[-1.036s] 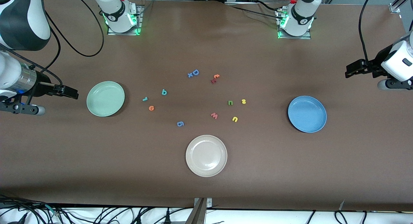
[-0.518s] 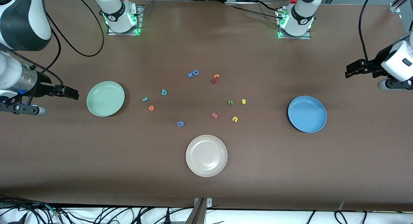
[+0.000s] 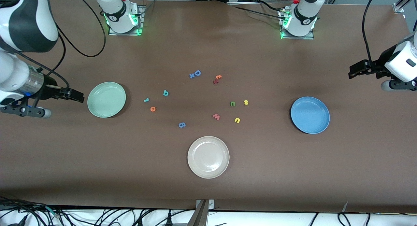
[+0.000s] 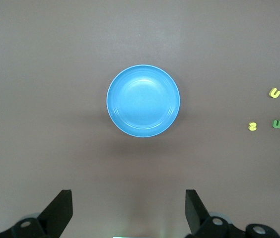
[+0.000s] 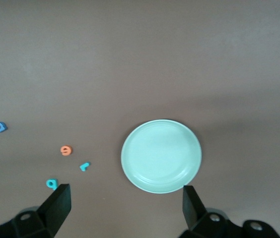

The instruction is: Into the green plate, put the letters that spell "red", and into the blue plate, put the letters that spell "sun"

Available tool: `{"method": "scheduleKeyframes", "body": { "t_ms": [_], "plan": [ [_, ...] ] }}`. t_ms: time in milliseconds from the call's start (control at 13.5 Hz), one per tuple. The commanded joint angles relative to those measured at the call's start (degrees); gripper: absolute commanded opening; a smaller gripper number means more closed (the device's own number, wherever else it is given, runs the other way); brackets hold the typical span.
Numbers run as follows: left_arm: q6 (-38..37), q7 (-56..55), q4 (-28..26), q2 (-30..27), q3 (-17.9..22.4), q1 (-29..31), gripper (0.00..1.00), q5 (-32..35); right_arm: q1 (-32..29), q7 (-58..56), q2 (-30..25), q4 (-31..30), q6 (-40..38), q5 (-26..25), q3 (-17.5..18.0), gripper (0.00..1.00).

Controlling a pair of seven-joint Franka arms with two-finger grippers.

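Note:
The green plate [image 3: 106, 99] [image 5: 161, 155] lies empty toward the right arm's end of the table. Beside it lie the teal "r" [image 3: 146, 100] [image 5: 84, 166], the orange "e" [image 3: 152, 109] [image 5: 66, 150] and the teal "d" [image 3: 165, 93] [image 5: 51, 184]. The blue plate [image 3: 310, 115] [image 4: 143, 107] lies empty toward the left arm's end. The green "n" [image 3: 232, 103] [image 4: 277, 124], yellow "s" [image 3: 246, 102] [image 4: 252, 126] and yellow "u" [image 3: 237, 120] [image 4: 275, 92] lie between it and mid-table. My right gripper [image 3: 73, 95] [image 5: 125, 191] hangs open just beside the green plate. My left gripper [image 3: 355, 71] [image 4: 127, 196] waits open and empty near the blue plate.
A beige-white plate [image 3: 208, 157] sits nearest the front camera. Other letters lie mid-table: a blue "g" [image 3: 182, 124], a pinkish "w" [image 3: 216, 116], a blue "D" [image 3: 196, 73] and an orange-and-red pair [image 3: 217, 79].
My right arm has drifted a little toward the green plate. The left arm, the letters and the plates have not moved.

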Motion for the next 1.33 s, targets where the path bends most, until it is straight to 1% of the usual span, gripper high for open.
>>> {"method": "scheduleKeyframes", "body": {
  "t_ms": [0, 148, 296, 370, 444, 592, 814, 1110, 1258],
  "plan": [
    [0.1, -0.56, 0.75, 0.27, -0.12, -0.03, 1.0, -0.08, 1.47, 6.74, 1.92, -1.85, 4.34, -0.11, 1.92, 0.99],
    [0.1, -0.99, 0.75, 0.36, -0.12, -0.12, 1.0, 0.09, 3.93, 12.19, 2.81, -3.78, 7.52, -0.11, 2.01, 0.99],
    [0.1, -2.14, 0.75, 0.36, -0.21, -0.38, 1.0, 0.71, 4.2, 13.88, 2.63, -6.59, 9.19, -0.03, 2.36, 0.99],
    [0.1, -2.4, 0.75, 0.36, -0.21, -0.38, 1.0, 0.71, 4.2, 15.1, 2.55, -8.69, 11.2, -0.03, 3.84, 0.99],
    [0.1, -2.49, 0.75, 0.36, -0.21, -0.47, 1.0, 0.62, 4.2, 17.55, 2.54, -10.98, 13.4, -0.03, 4.29, 0.99],
    [0.1, -2.49, 0.84, 0.36, -0.21, -0.38, 1.0, 0.62, 4.2, 20.9, 3.33, -14.67, 17.09, -0.03, 6.57, 0.99],
    [0.1, -2.49, 0.84, 0.18, -0.21, -0.29, 1.0, 0.62, 4.29, 23.38, 5.96, -19.86, 24.12, -0.03, 8.42, 0.99],
    [0.01, -3.45, 0.84, 0.18, -0.39, -0.38, 1.0, 0.62, 5.25, 24.08, 7.9, -26.72, 32.38, -0.03, 8.43, 0.99],
    [0.01, -3.72, 0.93, 0.18, -0.39, -0.3, 1.0, 0.71, 5.43, 24.17, 10.18, -27.87, 33.19, -0.03, 8.43, 0.99]
  ]
}}
